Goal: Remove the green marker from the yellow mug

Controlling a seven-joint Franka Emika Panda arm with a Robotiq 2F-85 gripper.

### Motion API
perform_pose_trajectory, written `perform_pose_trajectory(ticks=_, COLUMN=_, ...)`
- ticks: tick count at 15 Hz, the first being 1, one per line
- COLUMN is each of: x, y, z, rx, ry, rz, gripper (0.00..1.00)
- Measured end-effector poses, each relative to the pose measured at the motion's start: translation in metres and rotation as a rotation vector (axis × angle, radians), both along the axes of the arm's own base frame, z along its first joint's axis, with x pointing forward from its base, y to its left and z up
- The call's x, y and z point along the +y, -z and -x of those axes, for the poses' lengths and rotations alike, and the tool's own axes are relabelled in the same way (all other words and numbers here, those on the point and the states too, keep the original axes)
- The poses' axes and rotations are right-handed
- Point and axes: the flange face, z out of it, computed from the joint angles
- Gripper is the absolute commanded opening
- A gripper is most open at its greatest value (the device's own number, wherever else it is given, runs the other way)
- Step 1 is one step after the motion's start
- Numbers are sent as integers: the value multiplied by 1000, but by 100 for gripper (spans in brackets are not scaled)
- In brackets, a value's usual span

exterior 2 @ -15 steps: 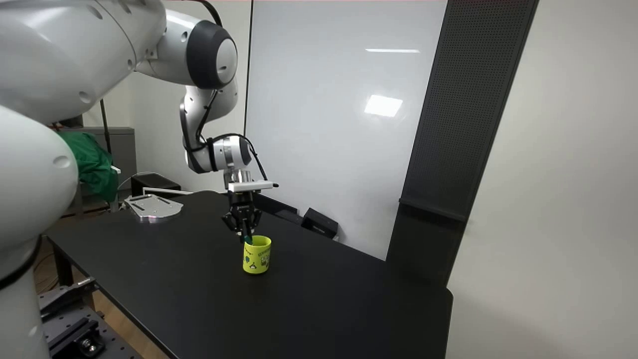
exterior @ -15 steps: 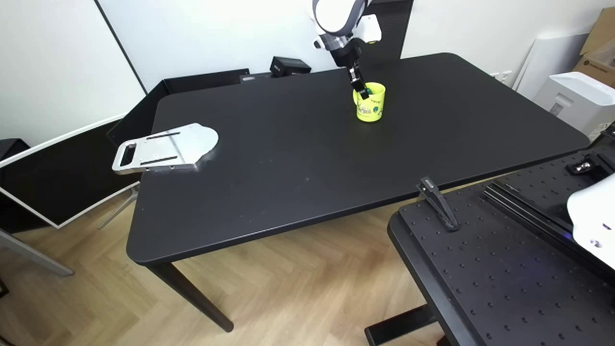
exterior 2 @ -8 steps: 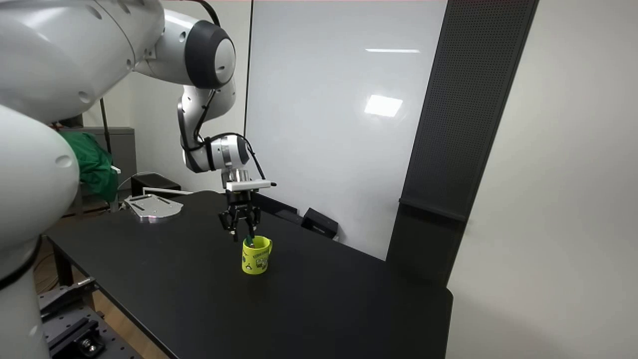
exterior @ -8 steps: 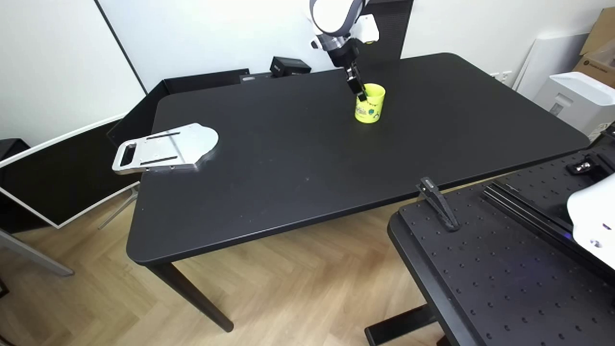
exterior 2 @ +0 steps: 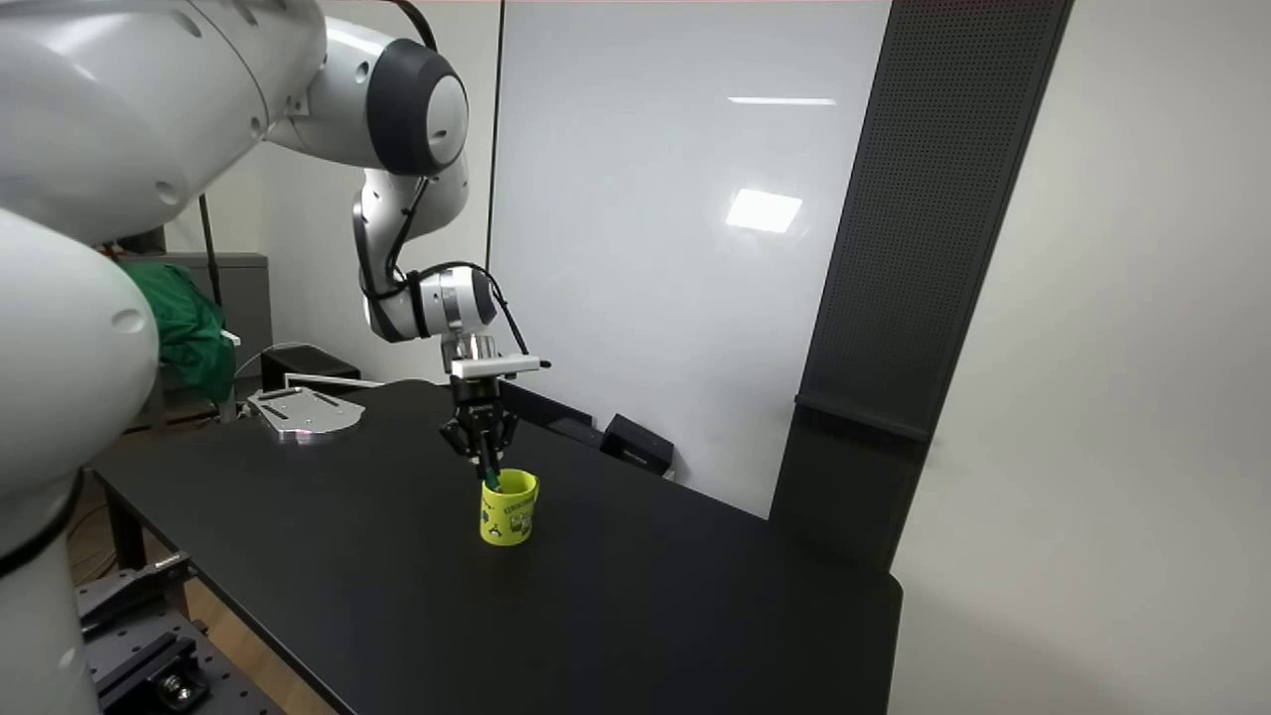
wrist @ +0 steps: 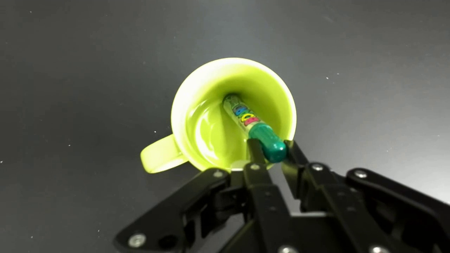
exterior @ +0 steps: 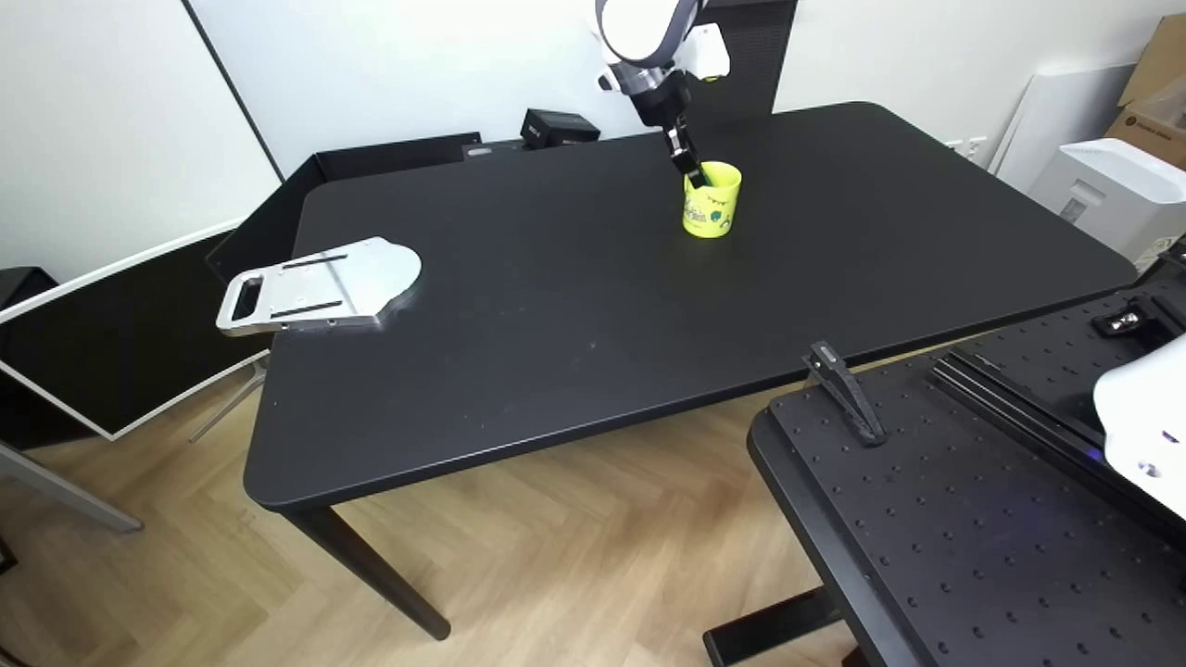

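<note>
The yellow mug [wrist: 207, 75] stands upright on the black table, also in both exterior views [exterior: 709, 211] [exterior 2: 507, 518]. In the wrist view its handle points to the lower left. The green marker [wrist: 269, 137] leans inside the mug, its patterned body down in the mug and its green cap at the rim nearest my gripper. My gripper [wrist: 270, 146] is shut on the cap, one finger on each side. In an exterior view my gripper [exterior 2: 490, 477] is over the mug's near-left rim, with a bit of the marker [exterior 2: 493, 481] showing between the fingers.
The black table [exterior: 556, 324] carries a flat silver plate with a handle [exterior: 324, 283] at its far end from the mug. A black box [exterior: 558, 128] sits behind the back edge. A perforated black bench [exterior: 927, 500] with a clamp [exterior: 845, 394] stands beside the table.
The fingers were around the cap a second ago, opened half a second ago, and have shut on it again. The mug has turned and shifted slightly; its handle has changed direction.
</note>
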Motion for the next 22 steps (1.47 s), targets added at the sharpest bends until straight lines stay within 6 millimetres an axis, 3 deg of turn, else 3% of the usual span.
perform_pose_trajectory(ticks=7, x=2, y=-7, z=-4, rx=-12, ry=-5, rz=2, gripper=5)
perform_pose_trajectory(ticks=17, x=0, y=-63, z=-11, rx=9, ry=27, rz=67, gripper=5)
perform_pose_trajectory(ticks=22, x=13, y=-74, z=1, rx=50, ry=0, rz=121, gripper=5)
